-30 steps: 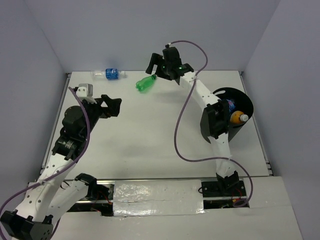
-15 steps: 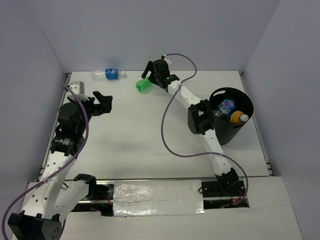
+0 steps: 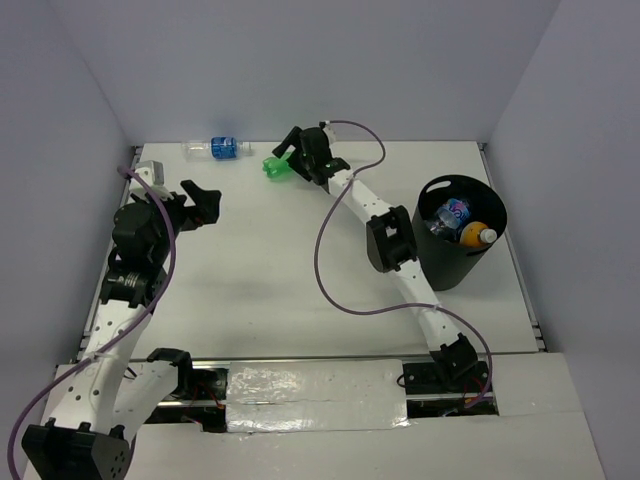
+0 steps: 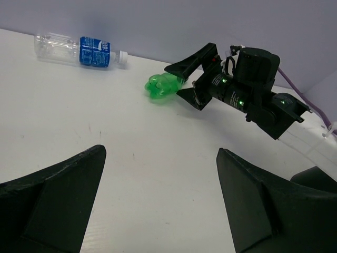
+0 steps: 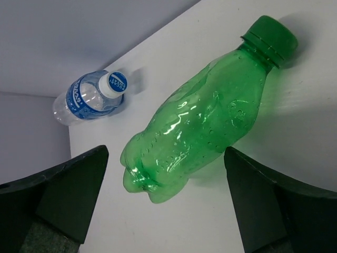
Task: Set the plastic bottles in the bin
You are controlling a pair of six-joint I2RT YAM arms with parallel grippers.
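— How does the right claw [image 4: 177,79] stand?
— It is spread wide and low over the far part of the table [image 3: 270,270], gripping nothing. The green bottle [image 5: 202,124] lies in the gap between its fingers. In the claw's own wrist view, only the left finger stands off the plastic.
— Which way does that bottle point?
— It lies flat on its side, with its long axis roughly along the back wall. The green cap points to the table's right and the lobed base to the left. In the wrist view it crosses the gap at a slant.
— Anything near it?
— A clear bottle with a blue label [image 3: 215,148] lies on its side close to the back wall. It is a little farther left and apart from the green one. Its white cap points right, toward the green bottle's base.
— The left claw [image 3: 205,200]?
— Also wide, with nothing between its fingers. It is over the left side of the table, well apart from both bottles.
— And the bin [image 3: 497,215]?
— It stands upright on the right side, just beside the right arm's elbow. Inside are an orange bottle [image 3: 472,235] with a white cap and a clear blue-labelled bottle [image 3: 452,212], close together. What lies lower in it cannot be told
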